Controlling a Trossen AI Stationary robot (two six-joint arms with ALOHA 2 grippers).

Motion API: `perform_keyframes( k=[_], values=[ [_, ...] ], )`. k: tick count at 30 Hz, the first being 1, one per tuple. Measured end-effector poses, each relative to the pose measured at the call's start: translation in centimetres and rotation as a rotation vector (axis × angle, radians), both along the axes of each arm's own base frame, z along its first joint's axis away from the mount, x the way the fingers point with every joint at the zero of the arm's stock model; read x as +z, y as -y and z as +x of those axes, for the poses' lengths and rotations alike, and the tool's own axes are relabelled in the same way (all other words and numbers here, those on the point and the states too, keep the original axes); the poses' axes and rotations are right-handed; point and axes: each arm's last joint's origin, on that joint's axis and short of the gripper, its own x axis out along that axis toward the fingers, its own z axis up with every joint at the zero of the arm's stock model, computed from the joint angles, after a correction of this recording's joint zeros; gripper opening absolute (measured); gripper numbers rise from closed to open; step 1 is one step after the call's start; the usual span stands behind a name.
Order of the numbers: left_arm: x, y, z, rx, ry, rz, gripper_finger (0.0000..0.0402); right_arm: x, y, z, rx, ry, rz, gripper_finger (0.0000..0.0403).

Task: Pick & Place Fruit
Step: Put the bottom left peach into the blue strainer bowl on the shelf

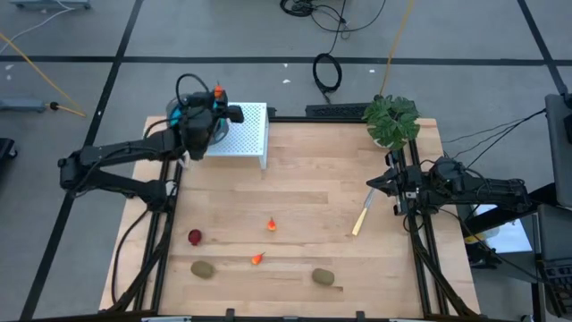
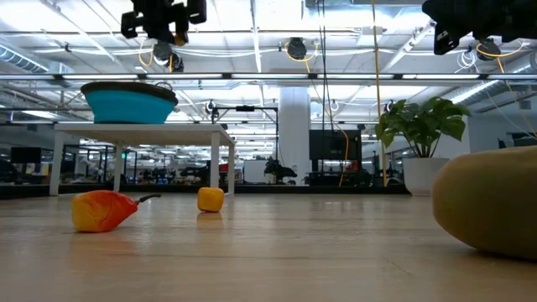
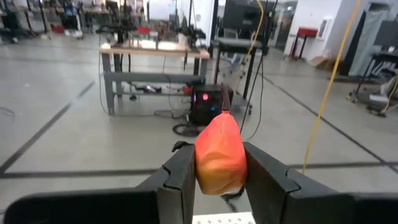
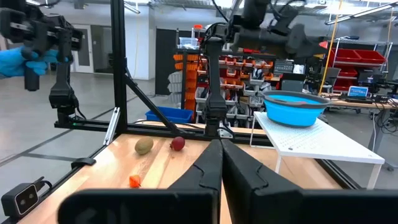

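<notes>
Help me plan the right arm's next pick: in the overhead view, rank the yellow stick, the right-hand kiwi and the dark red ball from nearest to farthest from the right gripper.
From the right gripper:
1. Yellow stick, just beside it.
2. Right-hand kiwi, near the front edge.
3. Dark red ball, far across on the left.

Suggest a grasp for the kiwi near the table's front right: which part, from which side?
Take the front-right kiwi from straight above, across its short axis at the middle. It lies flat on the wooden table, an oval with its long axis running roughly left-right and clear space all around, so fingers should straddle its narrow width front to back.
</notes>
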Motion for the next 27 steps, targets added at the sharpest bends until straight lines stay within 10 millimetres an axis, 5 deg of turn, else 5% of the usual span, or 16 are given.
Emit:
perform_keyframes(
  k=[13, 27],
  values=[
    [-2.6, -4.6, -2.7, -0.059, -0.021, -0.272, 0.0108, 0.0, 0.0, 0.0, -0.001, -0.001, 0.003, 0.0],
    [-4.3, -6.6, -5.3, -0.174, 0.091, -0.611, 0.0108, 0.0, 0.3, 0.0, -0.091, 0.0, 0.014, 0.0]
  ],
)
